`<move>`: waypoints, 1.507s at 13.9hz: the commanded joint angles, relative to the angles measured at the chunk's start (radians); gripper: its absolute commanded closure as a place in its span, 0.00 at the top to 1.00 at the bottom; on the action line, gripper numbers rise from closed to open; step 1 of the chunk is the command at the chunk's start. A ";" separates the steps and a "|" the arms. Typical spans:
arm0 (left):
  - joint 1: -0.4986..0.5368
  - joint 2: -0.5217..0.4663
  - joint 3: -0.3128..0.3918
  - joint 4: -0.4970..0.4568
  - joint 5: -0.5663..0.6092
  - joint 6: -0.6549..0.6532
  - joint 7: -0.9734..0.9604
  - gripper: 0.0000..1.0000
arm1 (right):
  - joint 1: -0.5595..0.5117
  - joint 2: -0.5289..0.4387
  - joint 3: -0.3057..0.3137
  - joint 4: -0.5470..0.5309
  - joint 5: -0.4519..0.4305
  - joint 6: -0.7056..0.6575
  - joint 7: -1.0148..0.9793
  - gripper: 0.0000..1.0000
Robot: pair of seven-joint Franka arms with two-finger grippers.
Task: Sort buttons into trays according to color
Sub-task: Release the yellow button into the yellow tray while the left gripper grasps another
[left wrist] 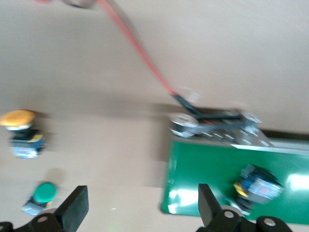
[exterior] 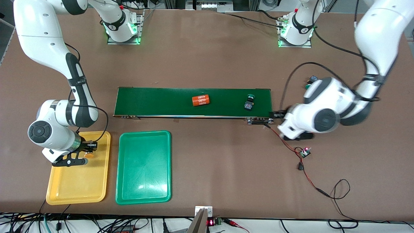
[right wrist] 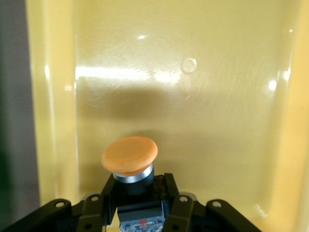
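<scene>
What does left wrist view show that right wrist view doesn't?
Left wrist only: an orange-capped button and a green-capped button on the bare table, the end of the green belt with another button on it, a red wire, and the open left gripper.

Right wrist only: the yellow tray and the right gripper shut on an orange-capped button over it.

Shared: nothing in common; each shows only its own fingers and buttons.
</scene>
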 commanded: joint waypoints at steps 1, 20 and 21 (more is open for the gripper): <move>0.095 0.002 0.003 -0.014 0.000 -0.030 0.008 1.00 | -0.016 0.030 0.022 0.030 -0.006 0.015 -0.009 0.03; 0.235 0.044 0.140 -0.333 0.252 0.158 0.180 0.52 | 0.097 -0.289 0.034 0.026 0.120 -0.402 0.024 1.00; 0.235 0.042 0.140 -0.336 0.252 0.157 0.192 0.42 | 0.112 -0.302 0.034 0.027 0.123 -0.418 0.050 1.00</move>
